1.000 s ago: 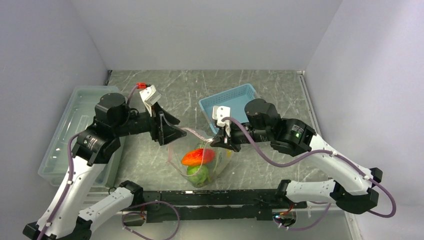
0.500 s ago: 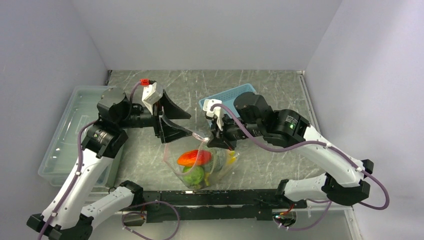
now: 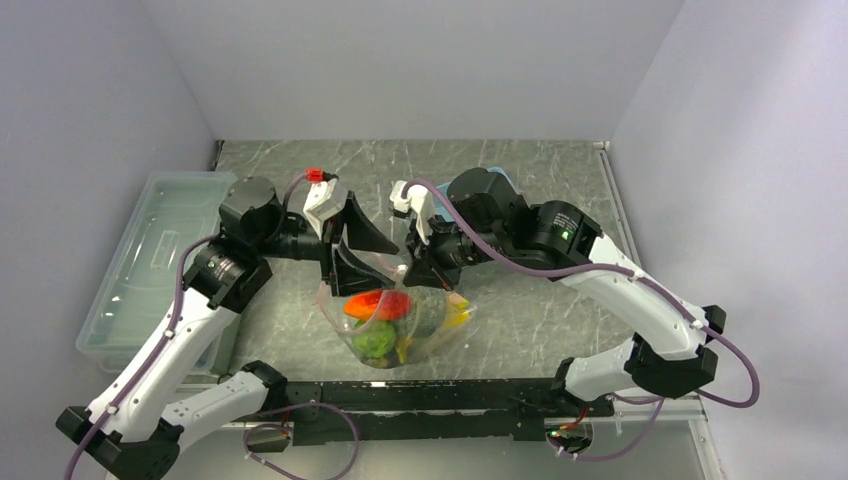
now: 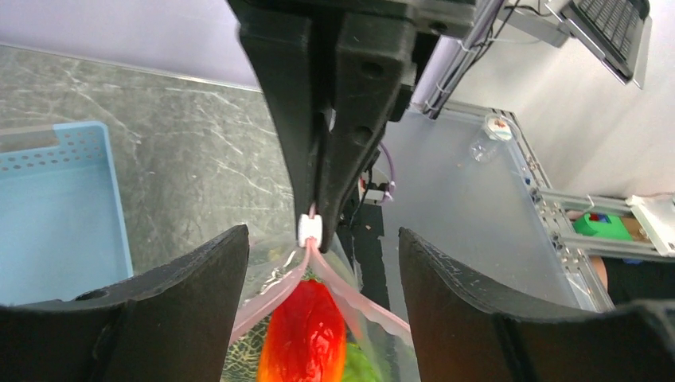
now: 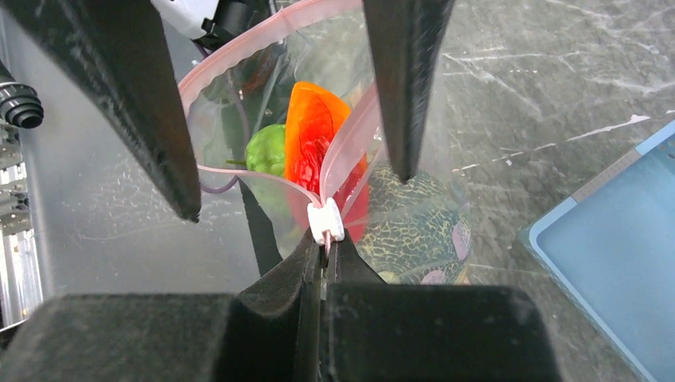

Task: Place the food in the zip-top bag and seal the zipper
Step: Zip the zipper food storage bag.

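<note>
The clear zip-top bag [image 3: 400, 325] stands in the middle of the table with its mouth open. It holds the red-orange fruit [image 3: 378, 304], a lime-green fruit [image 5: 267, 147], a dark green netted fruit [image 5: 414, 231] and something yellow [image 3: 455, 318]. My right gripper [image 3: 413, 274] is shut on the pink zipper strip [image 5: 263, 36] at its white slider [image 5: 326, 223] and holds that end up. My left gripper [image 3: 380, 265] is open, one finger on each side of the bag's mouth, touching nothing. The left wrist view shows the slider [image 4: 309, 229] and the red-orange fruit [image 4: 306, 334] between my left fingers.
A large translucent bin [image 3: 150, 260] lies at the left. The light-blue basket [image 4: 56, 207] sits behind the bag, mostly hidden by my right arm in the top view. It also shows at the right of the right wrist view [image 5: 613, 263].
My right gripper has drawn the bag's held end left and away from me. My left gripper has moved right until its open fingers straddle the mouth. The bag has shifted left.
</note>
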Robot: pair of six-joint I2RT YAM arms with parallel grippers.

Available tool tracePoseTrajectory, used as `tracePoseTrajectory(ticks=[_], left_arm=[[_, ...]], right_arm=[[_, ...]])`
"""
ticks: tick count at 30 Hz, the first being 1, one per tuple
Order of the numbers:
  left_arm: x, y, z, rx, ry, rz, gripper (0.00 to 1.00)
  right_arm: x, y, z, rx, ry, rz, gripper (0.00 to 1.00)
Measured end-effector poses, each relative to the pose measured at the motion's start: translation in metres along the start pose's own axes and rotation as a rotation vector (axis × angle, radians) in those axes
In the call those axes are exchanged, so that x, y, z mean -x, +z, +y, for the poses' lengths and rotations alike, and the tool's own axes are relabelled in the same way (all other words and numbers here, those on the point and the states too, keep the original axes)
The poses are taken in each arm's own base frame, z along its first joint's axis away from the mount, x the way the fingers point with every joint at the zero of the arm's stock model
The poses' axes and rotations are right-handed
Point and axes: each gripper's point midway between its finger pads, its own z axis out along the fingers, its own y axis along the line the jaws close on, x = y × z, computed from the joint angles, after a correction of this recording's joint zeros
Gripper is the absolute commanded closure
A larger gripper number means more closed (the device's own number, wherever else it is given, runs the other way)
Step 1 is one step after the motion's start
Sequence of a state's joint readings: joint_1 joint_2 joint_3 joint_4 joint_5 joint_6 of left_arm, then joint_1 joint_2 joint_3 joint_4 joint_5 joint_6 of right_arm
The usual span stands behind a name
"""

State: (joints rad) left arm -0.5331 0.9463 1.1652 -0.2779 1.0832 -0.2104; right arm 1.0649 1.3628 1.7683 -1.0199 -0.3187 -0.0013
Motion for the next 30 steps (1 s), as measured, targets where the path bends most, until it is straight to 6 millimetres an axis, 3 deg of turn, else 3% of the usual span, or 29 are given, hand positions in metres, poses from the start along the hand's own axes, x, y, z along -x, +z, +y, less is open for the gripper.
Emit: tracePoseTrajectory(ticks=[9, 30], left_arm=[[-0.021, 0.011, -0.011, -0.021, 0.001, 0.067, 0.30], [-0.058, 0.010, 0.014, 0.153, 0.023, 0.214, 0.43]], right_arm=[[0.001, -0.001, -0.005, -0.039, 0.054, 0.021, 1.00], [-0.006, 0.005, -0.019, -0.128, 0.112, 0.064, 1.00]])
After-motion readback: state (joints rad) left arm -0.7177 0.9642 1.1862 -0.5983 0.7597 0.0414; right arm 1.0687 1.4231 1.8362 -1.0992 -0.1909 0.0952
